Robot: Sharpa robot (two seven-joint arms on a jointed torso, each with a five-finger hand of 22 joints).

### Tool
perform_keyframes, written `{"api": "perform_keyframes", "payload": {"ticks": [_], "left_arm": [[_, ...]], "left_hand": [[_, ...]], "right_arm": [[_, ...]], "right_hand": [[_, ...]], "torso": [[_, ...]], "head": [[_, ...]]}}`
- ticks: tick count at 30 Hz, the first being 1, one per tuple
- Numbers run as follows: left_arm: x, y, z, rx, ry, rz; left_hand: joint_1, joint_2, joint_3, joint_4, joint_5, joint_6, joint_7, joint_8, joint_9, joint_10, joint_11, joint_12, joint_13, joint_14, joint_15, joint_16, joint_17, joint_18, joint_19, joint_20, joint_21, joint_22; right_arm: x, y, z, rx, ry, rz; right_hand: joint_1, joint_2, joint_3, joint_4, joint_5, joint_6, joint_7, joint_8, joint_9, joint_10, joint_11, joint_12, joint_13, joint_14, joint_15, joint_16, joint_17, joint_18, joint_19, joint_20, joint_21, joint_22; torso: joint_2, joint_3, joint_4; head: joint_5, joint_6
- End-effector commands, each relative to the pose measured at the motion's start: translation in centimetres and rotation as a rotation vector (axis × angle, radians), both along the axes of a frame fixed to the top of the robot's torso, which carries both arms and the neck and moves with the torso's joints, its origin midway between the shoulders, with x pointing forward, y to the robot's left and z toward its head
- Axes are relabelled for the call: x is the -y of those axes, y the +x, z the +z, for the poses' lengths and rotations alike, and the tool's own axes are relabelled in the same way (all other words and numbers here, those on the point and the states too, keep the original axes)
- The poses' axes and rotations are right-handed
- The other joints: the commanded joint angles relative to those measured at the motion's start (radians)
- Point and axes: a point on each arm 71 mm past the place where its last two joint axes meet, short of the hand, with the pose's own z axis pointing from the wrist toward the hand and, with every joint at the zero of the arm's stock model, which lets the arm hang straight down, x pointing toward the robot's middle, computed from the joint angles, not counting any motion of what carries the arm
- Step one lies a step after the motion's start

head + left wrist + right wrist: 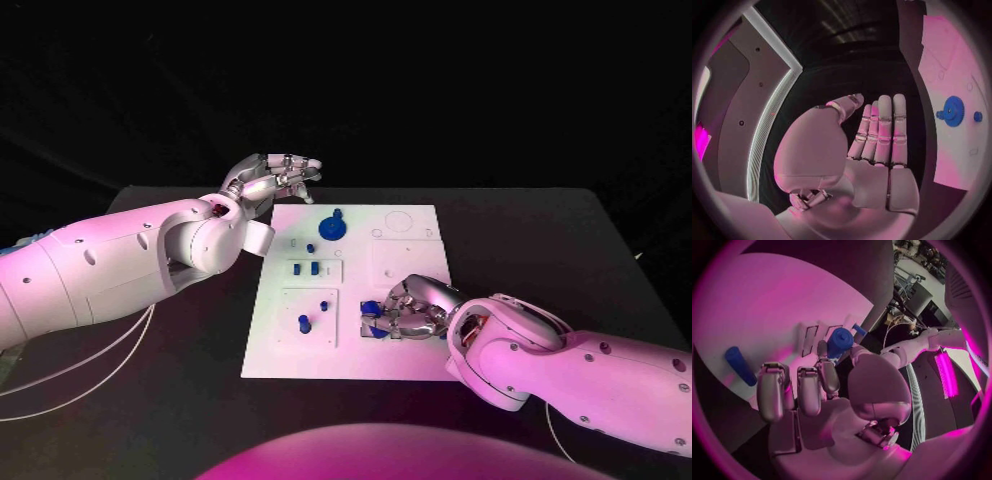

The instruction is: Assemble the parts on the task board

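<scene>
While the small blue part (840,341) sits pinched at the right hand (408,310) fingertips (822,351), it should go down square over its slot — ease, don't push. It lies at about five o'clock on the task board (418,350), low over the plate. Left hand (274,180) hovers off the eleven o'clock corner — released, fingers straight, grasping nothing.
</scene>
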Motion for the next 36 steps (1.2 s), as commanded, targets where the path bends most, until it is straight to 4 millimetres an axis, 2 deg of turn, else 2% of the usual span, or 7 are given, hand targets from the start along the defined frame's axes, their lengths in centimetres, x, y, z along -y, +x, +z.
{"api": "perform_keyframes", "payload": {"ticks": [1, 6, 10, 23, 29, 31, 36], "left_arm": [[0.2, 0.0, 0.1, 0.005, -0.007, -0.02], [0.2, 0.0, 0.1, 0.004, -0.006, -0.017], [0.1, 0.0, 0.1, 0.004, -0.006, -0.016], [0.1, -0.1, 0.1, 0.002, -0.006, -0.018], [0.0, -0.1, 0.1, 0.002, -0.006, -0.018], [0.0, -0.1, 0.1, 0.002, -0.006, -0.018], [0.0, -0.1, 0.1, 0.001, -0.005, -0.018]], "left_hand": [[-0.006, 0.004, -0.001, 0.003, 0.006, -0.006, -0.001, 0.002, 0.001, -0.005, -0.001, 0.003, 0.001, -0.007, -0.001, -0.002, -0.002, 0.012, -0.001, 0.008, -0.005, -0.001], [-0.007, 0.005, -0.001, 0.004, 0.006, -0.007, -0.001, 0.002, 0.002, -0.006, -0.001, 0.004, 0.001, -0.007, -0.001, -0.001, -0.002, 0.012, -0.001, 0.008, -0.006, -0.002], [-0.007, 0.005, -0.001, 0.004, 0.006, -0.007, -0.001, 0.002, 0.002, -0.006, -0.001, 0.004, 0.001, -0.007, -0.001, -0.001, -0.002, 0.012, -0.001, 0.008, -0.006, -0.002], [-0.02, 0.004, -0.005, 0.015, 0.006, -0.013, 0.001, 0.001, 0.002, -0.013, 0.001, 0.007, 0.001, -0.009, 0.001, 0.002, -0.002, 0.011, -0.001, 0.011, -0.011, -0.005], [-0.021, 0.005, -0.005, 0.016, 0.006, -0.013, 0.001, 0.001, 0.003, -0.014, 0.001, 0.008, 0.001, -0.01, 0.002, 0.002, -0.003, 0.011, -0.001, 0.011, -0.012, -0.005], [-0.021, 0.005, -0.005, 0.016, 0.006, -0.013, 0.001, 0.001, 0.003, -0.014, 0.001, 0.008, 0.001, -0.01, 0.002, 0.002, -0.003, 0.011, -0.001, 0.011, -0.012, -0.005], [-0.021, 0.005, -0.005, 0.016, 0.006, -0.013, 0.001, 0.001, 0.003, -0.014, 0.001, 0.008, 0.001, -0.01, 0.002, 0.002, -0.003, 0.011, -0.001, 0.011, -0.012, -0.005]], "right_arm": [[0.0, 0.1, -0.1, 0.01, -0.033, 0.001], [0.3, 0.3, -0.2, 0.027, -0.049, -0.004], [0.4, 0.3, -0.2, 0.033, -0.051, 0.0], [0.3, 0.0, 0.3, 0.069, -0.048, 0.02], [0.4, -0.5, 0.6, 0.073, -0.044, 0.042], [0.5, -0.6, 0.6, 0.071, -0.045, 0.053], [0.5, -0.8, 0.7, 0.068, -0.048, 0.065]], "right_hand": [[-0.029, 0.007, -0.018, 0.0, -0.023, 0.007, -0.005, 0.006, 0.004, 0.008, 0.0, 0.005, 0.002, 0.066, -0.005, 0.001, 0.063, -0.011, 0.046, -0.009, -0.007, 0.222], [-0.088, 0.021, -0.068, 0.0, -0.106, 0.0, -0.003, 0.013, 0.012, 0.002, 0.001, -0.008, -0.001, 0.064, -0.005, -0.004, 0.053, -0.008, 0.041, -0.009, -0.021, 0.218], [-0.102, 0.024, -0.1, 0.0, -0.141, -0.008, -0.001, 0.015, 0.015, -0.01, 0.003, -0.029, -0.015, 0.062, -0.003, -0.009, 0.044, -0.005, 0.035, -0.007, -0.036, 0.214], [-0.12, 0.035, -0.152, -0.001, -0.147, -0.016, 0.002, 0.015, 0.017, -0.02, 0.006, -0.049, -0.027, 0.06, 0.0, -0.014, 0.037, -0.003, 0.03, -0.004, -0.048, 0.211], [0.002, 0.044, -0.162, -0.005, -0.074, -0.016, -0.001, 0.019, 0.019, -0.007, 0.004, -0.039, -0.009, 0.062, -0.003, -0.012, 0.044, -0.003, 0.032, -0.006, -0.045, 0.212], [0.071, 0.038, -0.161, -0.007, -0.067, -0.017, -0.002, 0.019, 0.018, -0.003, 0.002, -0.035, -0.002, 0.063, -0.004, -0.011, 0.048, -0.004, 0.034, -0.007, -0.043, 0.213], [0.106, 0.032, -0.164, -0.008, -0.069, -0.016, -0.003, 0.019, 0.017, 0.002, 0.001, -0.029, 0.006, 0.064, -0.004, -0.01, 0.052, -0.005, 0.035, -0.007, -0.04, 0.214]], "torso": [[0.001, 0.0002, 0.0002], [0.001, -0.0004, 0.0003], [0.001, 0.0001, 0.0001], [0.001, 0.0011, 0.0006], [0.002, 0.0007, 0.0017], [0.001, 0.0004, 0.0009], [0.001, 0.0009, -0.0004]], "head": [[-0.001, 0.002], [-0.001, 0.001], [-0.001, 0.002], [0.0, 0.0], [-0.003, 0.003], [-0.001, 0.0], [0.001, -0.001]]}}
